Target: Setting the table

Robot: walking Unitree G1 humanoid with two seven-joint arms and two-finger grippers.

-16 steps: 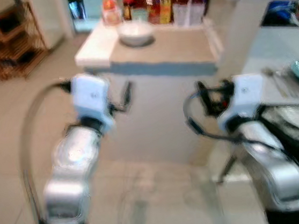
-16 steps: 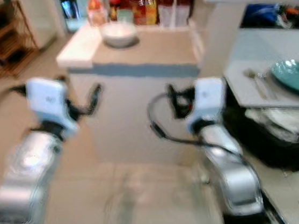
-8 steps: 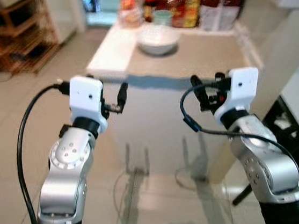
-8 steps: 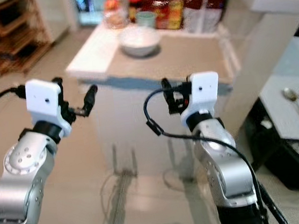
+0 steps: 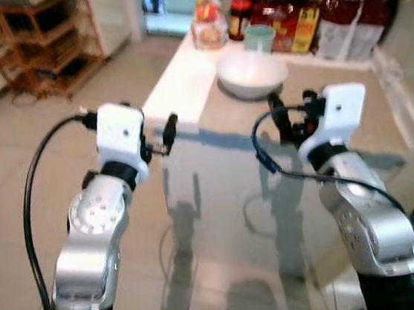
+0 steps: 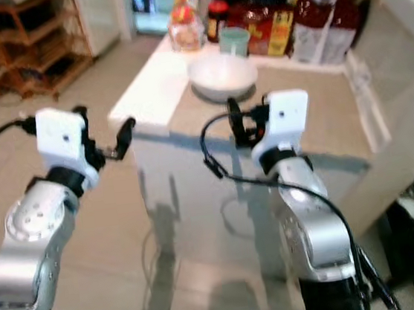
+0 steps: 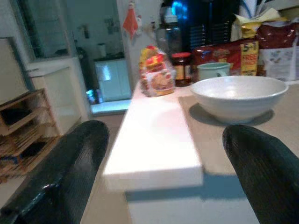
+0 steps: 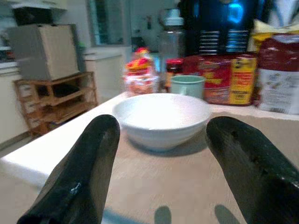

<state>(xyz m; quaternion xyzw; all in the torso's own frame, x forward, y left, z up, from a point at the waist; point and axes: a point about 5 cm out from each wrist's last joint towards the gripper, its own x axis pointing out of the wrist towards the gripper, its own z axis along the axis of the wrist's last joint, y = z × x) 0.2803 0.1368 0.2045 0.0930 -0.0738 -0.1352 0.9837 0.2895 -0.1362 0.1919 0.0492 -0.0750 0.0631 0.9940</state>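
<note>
Both hands are open and empty: the right hand [image 6: 247,123] is raised just short of the white bowl [image 6: 223,77], the left hand [image 5: 166,133] near the table [image 6: 338,121] corner. Since a second ago the view has swung onto the table and closed in, so the bowl, before the jars and packets [image 8: 229,79], looks nearly reachable.

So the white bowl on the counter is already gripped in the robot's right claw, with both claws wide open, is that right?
Not quite. The white bowl is not gripped: it sits free on the counter, ahead of the right claw, as the right wrist view shows. The rest holds: both claws, the left claw too, are wide open.
</note>
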